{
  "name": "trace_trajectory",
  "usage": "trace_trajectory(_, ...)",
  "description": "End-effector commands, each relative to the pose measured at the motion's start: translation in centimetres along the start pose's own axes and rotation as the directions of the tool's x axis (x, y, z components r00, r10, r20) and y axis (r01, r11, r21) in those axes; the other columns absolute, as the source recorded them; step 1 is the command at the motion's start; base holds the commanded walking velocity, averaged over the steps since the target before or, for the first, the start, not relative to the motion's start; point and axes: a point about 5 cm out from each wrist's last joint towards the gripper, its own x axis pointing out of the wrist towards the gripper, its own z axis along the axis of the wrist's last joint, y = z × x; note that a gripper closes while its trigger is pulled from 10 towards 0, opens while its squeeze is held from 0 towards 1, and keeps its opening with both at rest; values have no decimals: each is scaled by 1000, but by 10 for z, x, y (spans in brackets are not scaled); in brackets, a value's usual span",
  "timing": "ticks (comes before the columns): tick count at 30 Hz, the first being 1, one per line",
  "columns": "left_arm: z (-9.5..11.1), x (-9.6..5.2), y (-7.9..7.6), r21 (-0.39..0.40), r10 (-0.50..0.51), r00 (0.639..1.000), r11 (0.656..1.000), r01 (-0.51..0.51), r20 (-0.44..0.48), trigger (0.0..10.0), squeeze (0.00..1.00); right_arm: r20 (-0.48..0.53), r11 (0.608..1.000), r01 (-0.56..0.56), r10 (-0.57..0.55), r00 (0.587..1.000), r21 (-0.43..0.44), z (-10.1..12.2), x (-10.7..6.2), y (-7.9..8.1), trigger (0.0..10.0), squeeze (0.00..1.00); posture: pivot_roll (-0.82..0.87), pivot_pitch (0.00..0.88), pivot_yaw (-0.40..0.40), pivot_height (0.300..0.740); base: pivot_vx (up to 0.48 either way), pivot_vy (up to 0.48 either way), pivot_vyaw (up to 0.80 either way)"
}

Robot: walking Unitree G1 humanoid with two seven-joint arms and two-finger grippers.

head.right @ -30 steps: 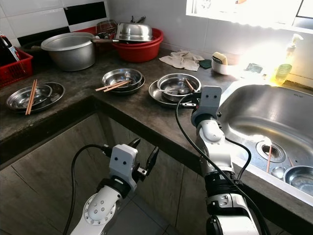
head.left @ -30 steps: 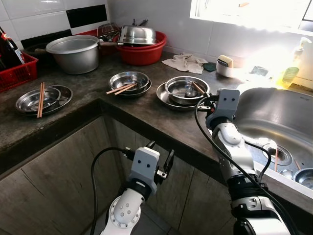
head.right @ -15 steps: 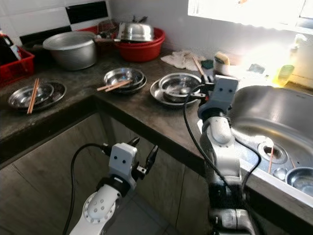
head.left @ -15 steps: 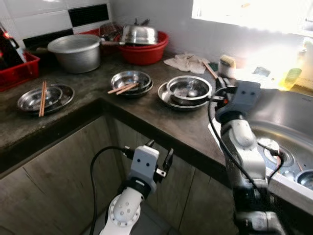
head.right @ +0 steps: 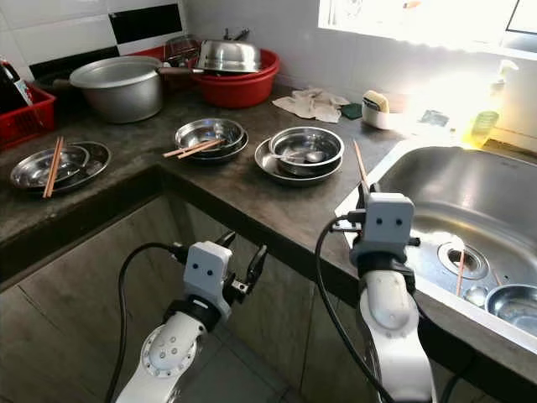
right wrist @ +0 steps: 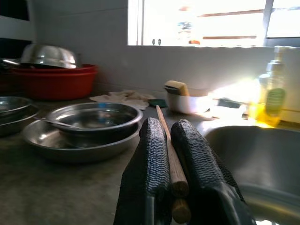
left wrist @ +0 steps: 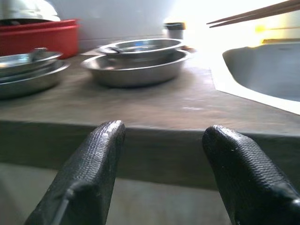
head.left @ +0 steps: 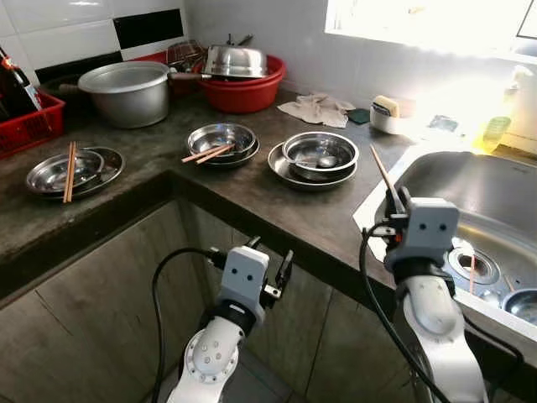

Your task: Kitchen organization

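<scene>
Right pincer [head.right: 363,191] clamped tight on a pair of brown wooden chopsticks [head.right: 358,166], holding them up over the edge of the dark stone surface [head.right: 252,201], right beside the stainless steel sink [head.right: 495,201]. The grip sits low on the sticks, near their ends, so I'd say they could pivot or slip out, and a drop here could send them to the floor rather than into the basin. They also angle back toward the nested steel bowl and plate [head.right: 299,151], which a careless swing might clip. Left pincer [head.left: 267,273] hangs in front of the surface edge, fingers [left wrist: 89,173] spread wide, empty. Two other chopsticks [head.right: 460,271] already lie in the sink.
</scene>
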Motion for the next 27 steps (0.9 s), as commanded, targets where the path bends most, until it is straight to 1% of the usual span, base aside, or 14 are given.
trace_trajectory(1,-1,2,-4,-5,-24,1000,1000,24,5,10000,0,6,999,31,-31,1000,-19,4,-2,-5,0,0,100,0,-21,740,0,0,-800)
trace_trajectory(8,-1,4,-6,-1,-40,999,999,40,7,10000,0,-11,998,48,-48,999,-29,4,-6,-5,0,0,88,0,-12,740,0,474,-800)
trace_trajectory(13,-1,5,-5,-1,-43,999,999,43,11,10000,0,-29,999,47,-48,998,-24,3,-10,-1,0,0,83,0,-9,740,0,0,-800)
trace_trajectory(17,-1,6,-6,34,-60,998,998,60,7,10000,0,-33,999,47,-47,998,-20,3,-10,1,0,0,83,0,-6,740,0,0,-797)
trace_trajectory(19,-1,6,-7,44,-70,997,997,70,9,10000,0,-34,999,47,-47,998,-19,3,-10,1,0,0,83,0,-6,740,298,-302,-800)
trace_trajectory(22,-1,7,-6,30,-58,998,998,58,12,10000,0,-35,999,46,-47,998,-21,4,-9,2,0,0,84,0,-4,740,315,-359,-800)
trace_trajectory(23,-1,8,-4,18,-43,999,999,43,8,10000,0,-34,999,43,-44,998,-22,4,-9,3,0,0,86,0,-6,740,0,0,-788)
trace_trajectory(26,-1,9,-2,14,-34,999,999,34,6,10000,0,-26,999,29,-30,999,-28,5,-6,5,0,0,88,0,-3,740,0,0,-208)
trace_trajectory(27,-2,9,-2,28,-34,999,999,34,3,10000,0,-25,1000,16,-16,1000,-23,6,-5,6,0,0,89,0,-7,740,0,0,0)
